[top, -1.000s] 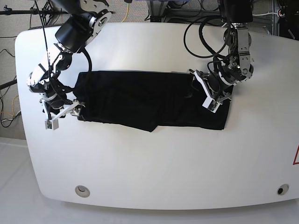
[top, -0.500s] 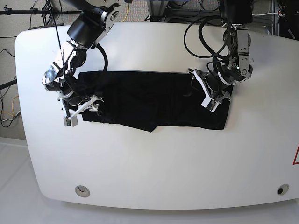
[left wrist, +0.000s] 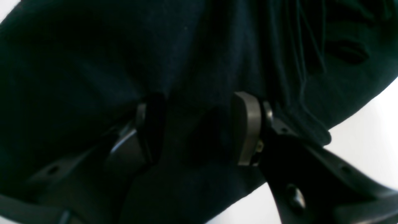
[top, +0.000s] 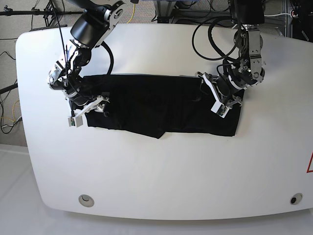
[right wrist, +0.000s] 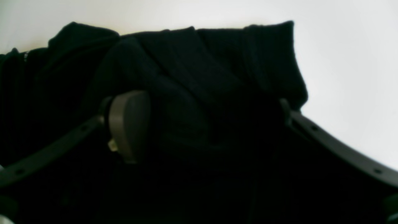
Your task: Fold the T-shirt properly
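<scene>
The T-shirt [top: 161, 105] lies as a long black band across the middle of the white counter [top: 161, 171], with a loose flap hanging off its near edge and no print visible. A crooked fold could be produced from here if only the top layer is caught at either end, or if the two ends are lifted unevenly, so that the band is dragged and the near flap is bunched. At the band's one end the right gripper [right wrist: 205, 124] is set with its fingers [right wrist: 129, 124] spread wide over bunched fabric, which is touched but not seen to be pinched. At the other end the left gripper [left wrist: 196, 127] is held partly open with a ridge of cloth between its fingers [left wrist: 247, 127]; whether that cloth is truly clamped cannot be told.
</scene>
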Tool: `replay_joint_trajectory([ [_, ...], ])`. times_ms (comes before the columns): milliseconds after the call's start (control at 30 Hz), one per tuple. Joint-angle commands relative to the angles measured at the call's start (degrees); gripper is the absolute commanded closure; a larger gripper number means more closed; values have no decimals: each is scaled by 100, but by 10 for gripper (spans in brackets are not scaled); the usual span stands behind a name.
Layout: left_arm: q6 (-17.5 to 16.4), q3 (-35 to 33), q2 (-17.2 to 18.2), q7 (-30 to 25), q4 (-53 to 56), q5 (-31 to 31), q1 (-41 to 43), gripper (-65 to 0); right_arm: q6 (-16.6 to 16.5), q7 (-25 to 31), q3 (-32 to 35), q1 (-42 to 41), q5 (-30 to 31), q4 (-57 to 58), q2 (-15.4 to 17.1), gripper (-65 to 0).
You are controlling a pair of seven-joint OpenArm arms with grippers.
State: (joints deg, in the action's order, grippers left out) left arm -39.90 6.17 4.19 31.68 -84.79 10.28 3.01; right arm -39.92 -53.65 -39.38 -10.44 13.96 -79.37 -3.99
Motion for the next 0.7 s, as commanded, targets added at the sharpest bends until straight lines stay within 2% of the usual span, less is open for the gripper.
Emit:
replay_joint_trajectory([
  [0,-10,13,24,-95,-127,63,-58,-308,-8,-50,31,-78,151,-75,-2,-485],
  [667,-10,4,101,-101,-74,31,19,-310,-8,-310,134,136,788,-89,107,-478],
])
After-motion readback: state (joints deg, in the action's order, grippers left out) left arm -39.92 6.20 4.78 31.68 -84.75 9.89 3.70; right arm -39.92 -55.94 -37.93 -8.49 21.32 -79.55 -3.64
